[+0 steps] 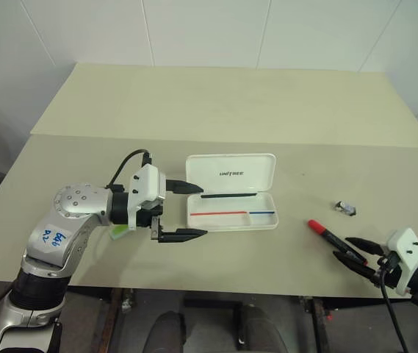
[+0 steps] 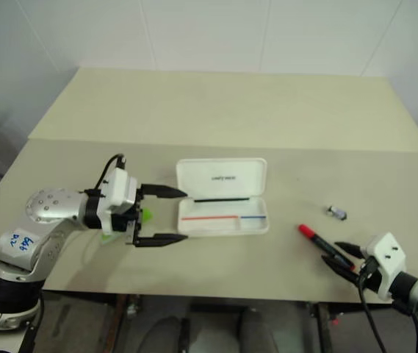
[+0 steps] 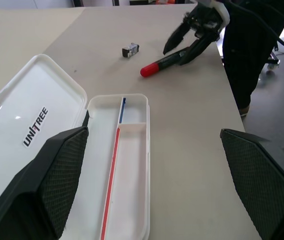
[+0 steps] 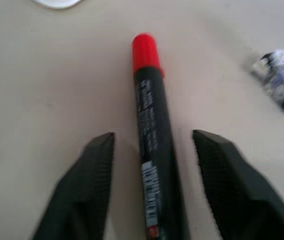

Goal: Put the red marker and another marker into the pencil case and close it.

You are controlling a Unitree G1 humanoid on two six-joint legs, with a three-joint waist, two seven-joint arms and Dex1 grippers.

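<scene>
The white pencil case (image 1: 231,175) lies open at mid-table, its lid with grey lettering flat behind its tray (image 3: 132,150). To its right on the table lies the red marker (image 1: 326,233), black barrel and red cap (image 4: 144,50) pointing toward the case. My right gripper (image 1: 357,252) is low at the barrel's rear end, open, one finger on each side with a gap to each (image 4: 151,137). My left gripper (image 1: 203,211) hovers open just left of the case, holding nothing. A bit of the light-green marker (image 2: 147,215) peeks out beneath the left gripper.
A small black-and-silver object (image 1: 347,208) lies right of the case, just beyond the red marker. The tray has a thin red and blue strip along its divider. A second table section extends behind, and the front edge runs close to both arms.
</scene>
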